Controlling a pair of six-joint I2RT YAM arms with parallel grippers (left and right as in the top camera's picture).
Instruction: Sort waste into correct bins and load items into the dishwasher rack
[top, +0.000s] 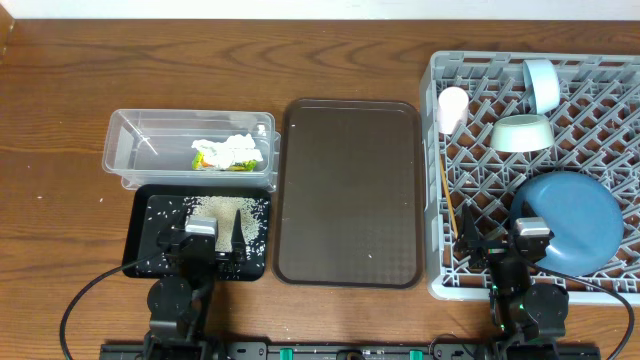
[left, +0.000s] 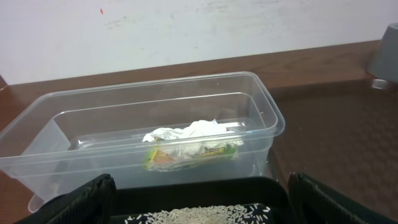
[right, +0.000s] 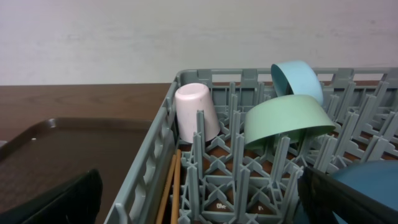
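- My left tool (left: 199, 200) stands wide open with nothing in it. It hovers low over the near end of the black tray (top: 140, 245) and faces the clear tub (left: 268, 109).
- My right tool (right: 200, 200) is likewise fully spread and empty, at the near left corner of the dishwasher rack (top: 434, 200).
- Waste: the crumpled napkin (left: 186, 132) lies in the clear tub on top of the yellow-green wrapper (left: 186, 158). The rice grains (top: 235, 208) are heaped and scattered in the black tray.
- Items, all in the rack:
  - The white-pink cup (right: 196, 112) is upside down at the far left.
  - The light-blue bowl (right: 297, 76) is on edge at the back.
  - The pale-green bowl (right: 286, 121) is tipped over just in front of it.
  - The dark-blue plate (top: 570, 220) leans at the near right.
  - The chopsticks (right: 173, 186) lie along the left wall.
- The brown serving tray (top: 350, 190) between bins and rack carries nothing I could grasp. One or two pale specks show on it, too small for me to name.
- My reading is that sorting and loading are done and I am at the closing step, with nothing left on the bench (top: 60, 100) to fetch.
- The next move asks little. I should lift both arms clear without brushing the tray rim or the rack pegs, and leave the tools open.
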